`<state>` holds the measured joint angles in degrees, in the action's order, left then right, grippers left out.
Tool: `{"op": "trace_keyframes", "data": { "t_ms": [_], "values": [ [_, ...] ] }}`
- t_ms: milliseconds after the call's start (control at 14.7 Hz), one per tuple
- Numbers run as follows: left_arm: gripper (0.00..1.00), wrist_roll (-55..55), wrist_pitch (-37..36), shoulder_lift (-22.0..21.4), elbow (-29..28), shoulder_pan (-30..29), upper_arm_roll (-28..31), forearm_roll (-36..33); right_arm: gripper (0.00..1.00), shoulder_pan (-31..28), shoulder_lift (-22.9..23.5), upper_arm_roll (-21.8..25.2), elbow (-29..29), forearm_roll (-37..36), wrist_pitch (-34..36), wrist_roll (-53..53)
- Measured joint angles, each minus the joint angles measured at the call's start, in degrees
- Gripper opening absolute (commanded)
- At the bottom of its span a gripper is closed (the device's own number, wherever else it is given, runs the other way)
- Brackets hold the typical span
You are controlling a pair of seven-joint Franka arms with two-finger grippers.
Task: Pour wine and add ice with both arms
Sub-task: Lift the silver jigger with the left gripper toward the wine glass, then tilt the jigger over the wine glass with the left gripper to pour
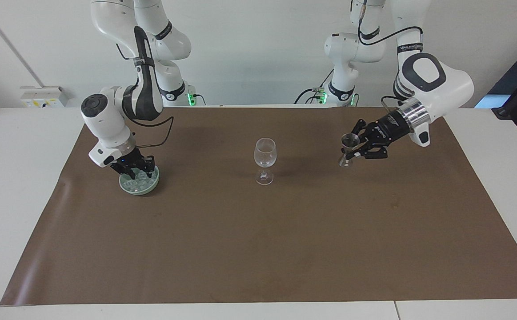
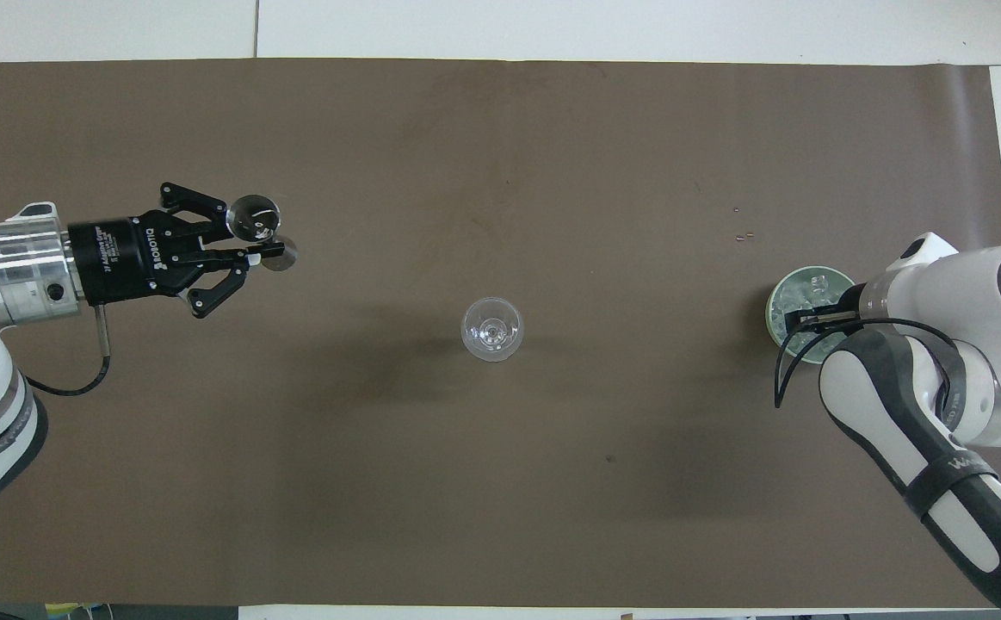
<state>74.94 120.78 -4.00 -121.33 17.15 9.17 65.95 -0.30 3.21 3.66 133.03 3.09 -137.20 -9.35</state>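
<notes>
Two arms over a brown mat (image 1: 258,249), one in the ice, one carrying a measuring cup.

The right gripper (image 1: 134,171) dips into the green bowl (image 1: 151,183) of ice (image 1: 140,180) near the right arm's end; its fingers can be made out. The left gripper (image 1: 350,151), marked ROBOTIQ, is clamped on a metal measuring cup (image 1: 348,149) over the mat, well to the left of the wine glass (image 1: 265,160) at mid-mat.

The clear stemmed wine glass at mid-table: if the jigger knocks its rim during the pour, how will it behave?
The clear stemmed wine glass will probably tip easily: a wide bowl sits high on a thin stem over a small foot. It looks empty, so likely light and easily shoved. It stands on the brown paper table cover, so it may slide rather than grip.
</notes>
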Motion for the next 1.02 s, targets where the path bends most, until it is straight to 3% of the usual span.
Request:
{"op": "trace_keyframes", "data": {
  "t_ms": [341, 1022],
  "values": [
    [0.0, 6.78, 6.03, -0.01, 0.6, 2.15, -9.03, -8.2, 0.3, 0.0, 0.3, 0.0, 0.06, 0.0, -0.02, -0.02],
    [0.0, 18.8, 13.25, 0.28, 0.58, 5.22, -15.43, -30.15, 0.17, 0.0, 0.3, 0.0, 0.06, 0.0, -0.04, -0.09]
  ]
}}
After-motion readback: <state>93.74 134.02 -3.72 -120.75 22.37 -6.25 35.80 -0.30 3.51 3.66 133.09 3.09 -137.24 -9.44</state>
